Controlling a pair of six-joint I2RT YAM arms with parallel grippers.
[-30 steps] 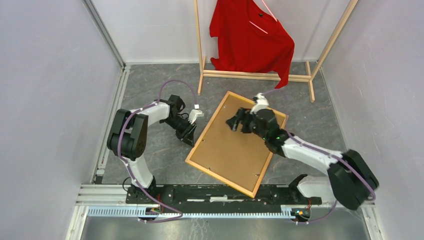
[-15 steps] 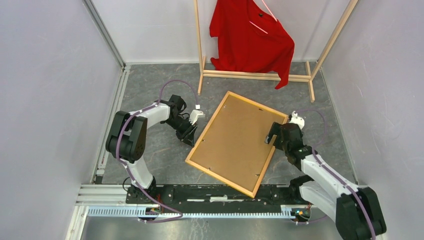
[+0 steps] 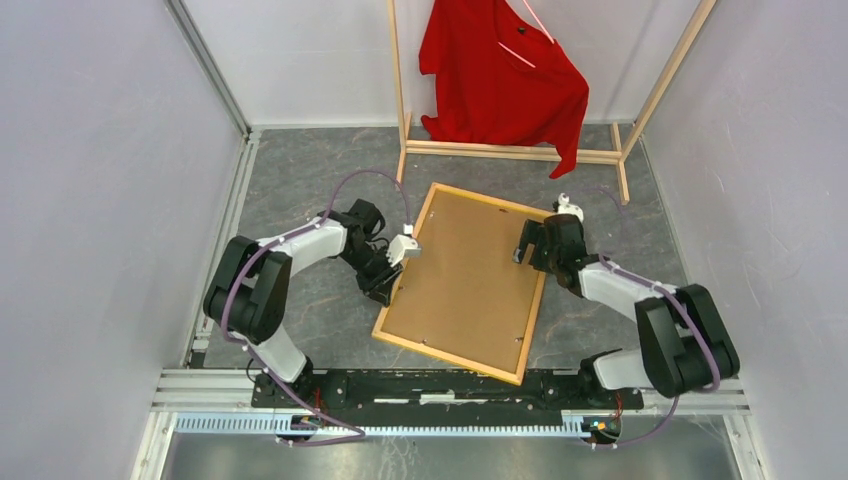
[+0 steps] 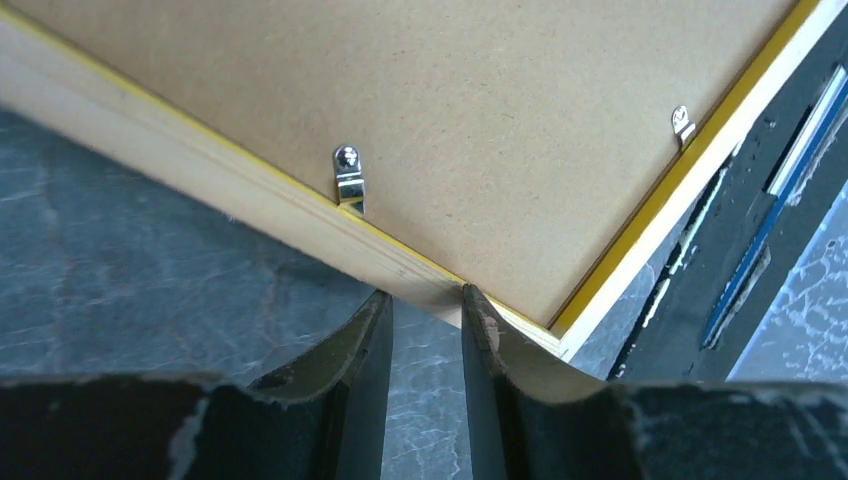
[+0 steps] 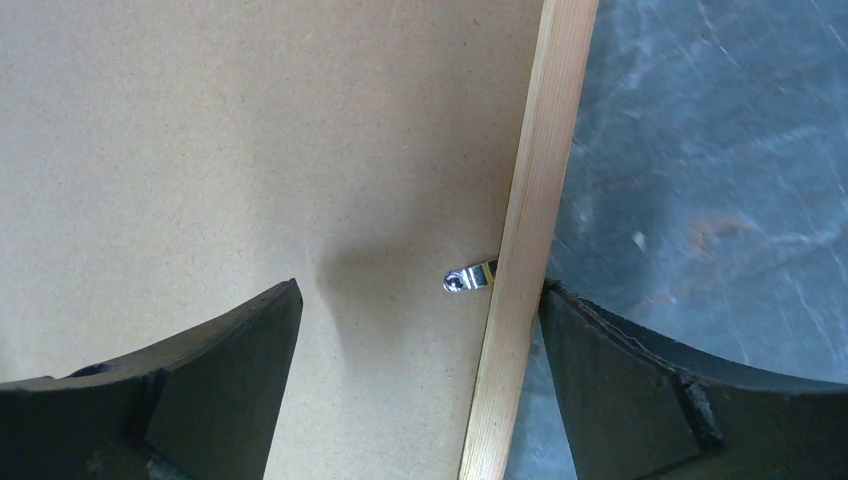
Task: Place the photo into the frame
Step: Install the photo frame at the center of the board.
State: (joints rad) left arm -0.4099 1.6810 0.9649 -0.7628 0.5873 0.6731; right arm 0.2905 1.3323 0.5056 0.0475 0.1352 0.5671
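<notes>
1. Left tool [image 4: 427,295]: narrowly parted, gripping nothing; frame [image 4: 200,165] edge at the fingertips, just ahead.
2. Right tool [image 5: 420,288]: spread wide, empty, straddling frame's side rail; backing board [image 5: 200,150] under 1 finger, tabletop [image 5: 700,150] under the other.

Top cam: high at near side, looks down over table [image 3: 300,180] to far rack [image 3: 398,90]. L wrist cam: v. close, low by frame [image 4: 250,200] left edge, faces near-right. R wrist cam: close, straight down on right edge. All share frame.
</notes>
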